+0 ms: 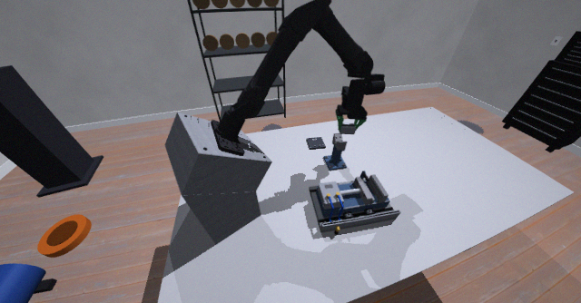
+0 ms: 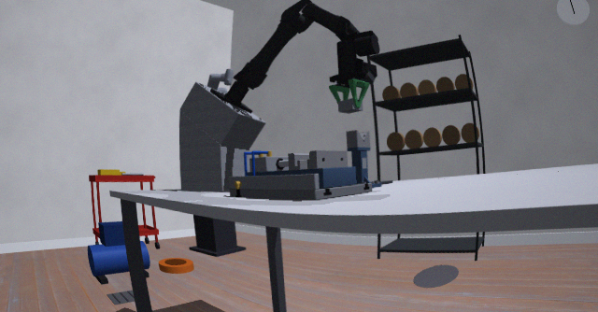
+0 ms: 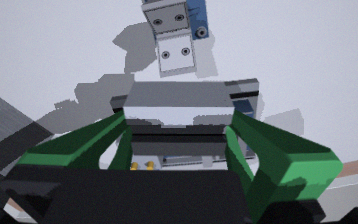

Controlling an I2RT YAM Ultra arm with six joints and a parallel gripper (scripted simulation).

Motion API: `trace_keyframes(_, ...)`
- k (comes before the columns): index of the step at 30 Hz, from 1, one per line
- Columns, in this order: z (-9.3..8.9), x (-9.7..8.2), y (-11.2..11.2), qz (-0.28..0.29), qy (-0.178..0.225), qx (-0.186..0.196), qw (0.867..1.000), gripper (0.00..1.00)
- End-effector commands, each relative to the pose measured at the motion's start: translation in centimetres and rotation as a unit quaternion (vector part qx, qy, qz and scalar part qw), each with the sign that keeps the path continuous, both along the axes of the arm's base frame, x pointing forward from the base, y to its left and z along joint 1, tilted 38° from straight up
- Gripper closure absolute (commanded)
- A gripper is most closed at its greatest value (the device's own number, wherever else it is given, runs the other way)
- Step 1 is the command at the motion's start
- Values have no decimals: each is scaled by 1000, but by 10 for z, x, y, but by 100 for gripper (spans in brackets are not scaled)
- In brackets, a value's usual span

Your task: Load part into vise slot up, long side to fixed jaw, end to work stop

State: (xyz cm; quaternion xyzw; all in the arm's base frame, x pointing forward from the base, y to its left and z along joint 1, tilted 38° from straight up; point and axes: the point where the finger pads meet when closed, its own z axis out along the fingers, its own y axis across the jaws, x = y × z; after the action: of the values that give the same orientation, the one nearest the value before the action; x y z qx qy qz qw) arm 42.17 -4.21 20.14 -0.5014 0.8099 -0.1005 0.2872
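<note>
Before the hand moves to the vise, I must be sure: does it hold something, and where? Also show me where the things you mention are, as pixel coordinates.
Yes, the grey part point(image 1: 348, 130) point(image 2: 349, 106) point(image 3: 179, 95), gripped by its two opposite ends.

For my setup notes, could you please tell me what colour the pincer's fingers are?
The fingers are green, showing best in the wrist view.
</note>
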Motion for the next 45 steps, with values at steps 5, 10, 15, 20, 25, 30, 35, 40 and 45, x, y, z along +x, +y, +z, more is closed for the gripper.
trace_keyframes(5, 13, 7, -25, -72, 0, 54, 996, 100)
trace_keyframes(10, 10, 10, -47, -130, 11, 94, 987, 100)
trace_keyframes(15, 6, 11, -67, -180, 21, 129, 975, 100)
trace_keyframes(20, 2, 12, -88, -231, 30, 166, 958, 100)
trace_keyframes(25, -3, 11, -114, -295, 40, 211, 931, 100)
trace_keyframes(30, -8, 8, -140, -354, 48, 254, 899, 100)
trace_keyframes(35, -11, 5, -155, -386, 52, 278, 878, 100)
trace_keyframes(40, -15, 1, -177, -432, 57, 313, 844, 100)
trace_keyframes(45, -19, -4, -195, -469, 61, 341, 813, 100)
